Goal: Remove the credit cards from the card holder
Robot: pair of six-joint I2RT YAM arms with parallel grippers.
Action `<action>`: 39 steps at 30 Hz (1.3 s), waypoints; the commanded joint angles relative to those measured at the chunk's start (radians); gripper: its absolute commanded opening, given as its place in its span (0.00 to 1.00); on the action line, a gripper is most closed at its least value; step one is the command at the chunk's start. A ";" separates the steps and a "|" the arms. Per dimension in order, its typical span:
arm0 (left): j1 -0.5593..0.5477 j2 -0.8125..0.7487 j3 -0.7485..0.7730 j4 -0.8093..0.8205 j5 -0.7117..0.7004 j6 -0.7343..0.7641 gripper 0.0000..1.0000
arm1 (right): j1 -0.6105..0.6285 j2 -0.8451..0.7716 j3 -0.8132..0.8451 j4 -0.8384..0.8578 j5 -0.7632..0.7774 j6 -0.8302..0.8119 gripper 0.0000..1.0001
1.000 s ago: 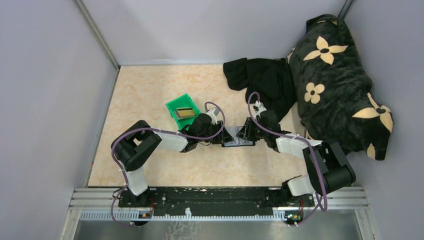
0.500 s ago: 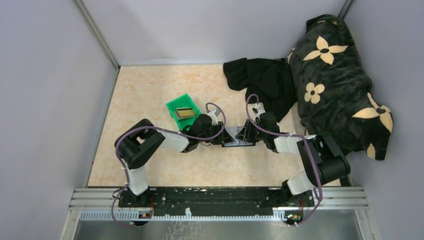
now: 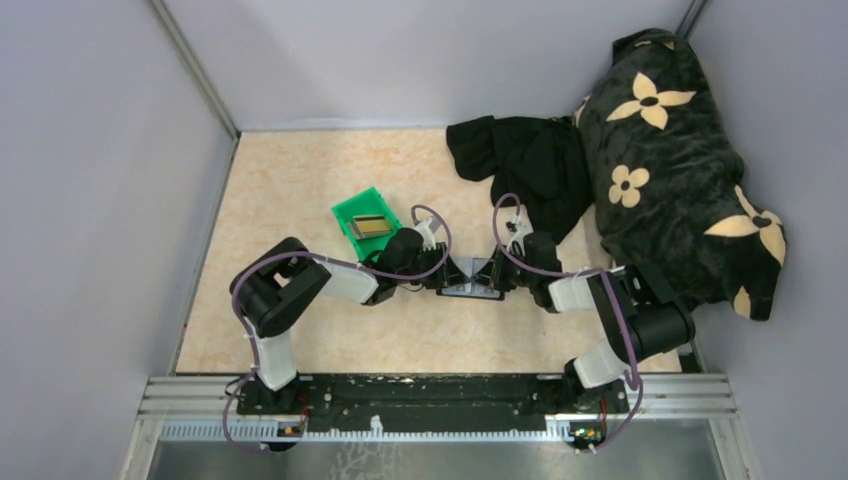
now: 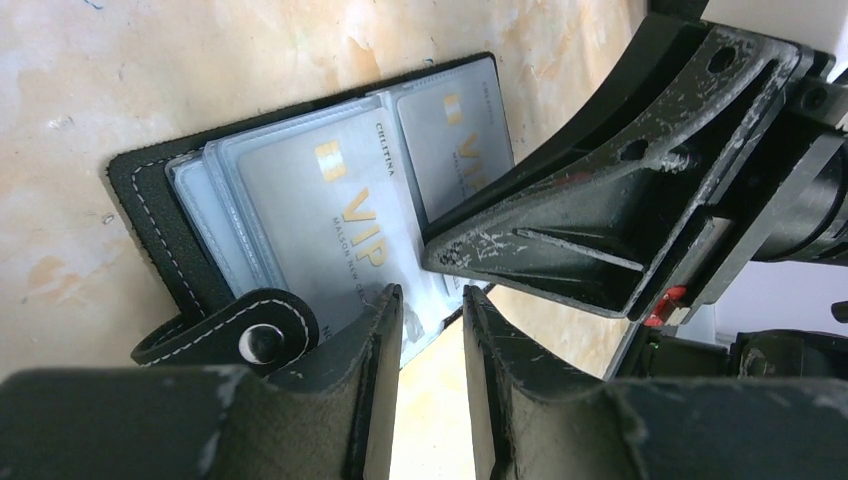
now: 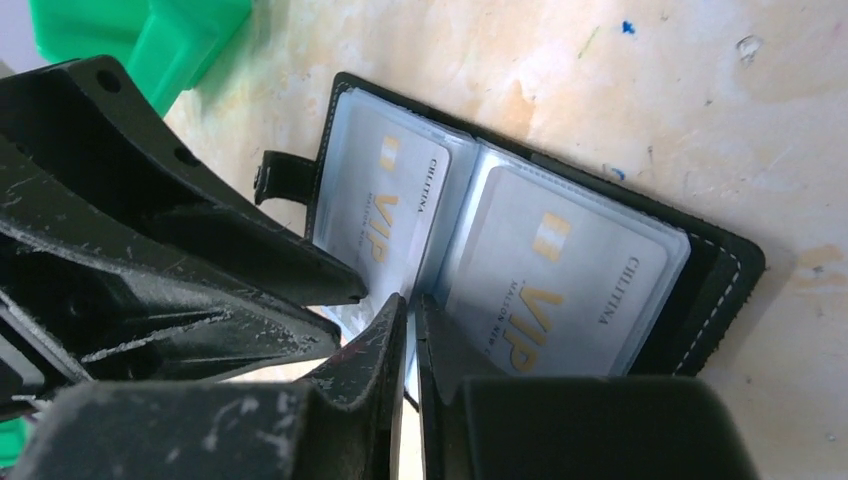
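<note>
Left gripper (image 4: 432,335): jaws at a narrow gap, tips down at one edge of the card holder (image 4: 150,215). A pale sleeve corner reaches into the gap, but a real grip is unclear. Right gripper (image 5: 410,335): jaws almost closed, only a slit left, tips at the holder's centre fold. Whether a sleeve edge is pinched cannot be told. The two grippers face each other over the holder with tips close together; contact between them is not clear.

One card holder, lying open and flat on the desk (image 4: 120,70) between the grippers. Its one snap tab (image 4: 240,335) sticks out just beside a left finger.

Two pale credit cards (image 4: 330,215) with gold "VIP" lettering, one on each half of the holder, both inside clear sleeves. More sleeves are layered under them, contents hidden. Fingers cover one end of each card. From the top camera the holder is mostly hidden by the grippers.

Several credit cards, a gold-brown one on top, lie in the one green bin (image 3: 352,212), beyond the left gripper and well apart from the holder.

One black cloth (image 3: 520,160) and one dark flowered cushion (image 3: 680,150) lie past the right arm, well apart from the holder.
</note>
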State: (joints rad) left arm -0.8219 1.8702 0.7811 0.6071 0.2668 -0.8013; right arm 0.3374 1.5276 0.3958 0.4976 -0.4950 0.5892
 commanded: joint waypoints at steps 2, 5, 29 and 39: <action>0.010 0.027 -0.015 0.017 0.015 -0.010 0.36 | -0.016 0.007 -0.026 0.137 -0.126 0.044 0.05; 0.011 0.028 -0.015 0.019 0.016 -0.009 0.35 | -0.017 0.035 -0.022 0.169 -0.163 0.058 0.00; 0.029 -0.069 -0.011 -0.116 -0.060 0.123 0.40 | -0.040 -0.022 -0.026 0.089 -0.091 0.043 0.29; 0.029 -0.044 -0.022 -0.111 -0.054 0.119 0.40 | -0.060 -0.062 -0.029 0.054 -0.079 0.030 0.29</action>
State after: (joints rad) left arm -0.7975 1.8053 0.7597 0.5171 0.2218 -0.7029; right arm 0.2871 1.5032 0.3534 0.5484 -0.5880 0.6487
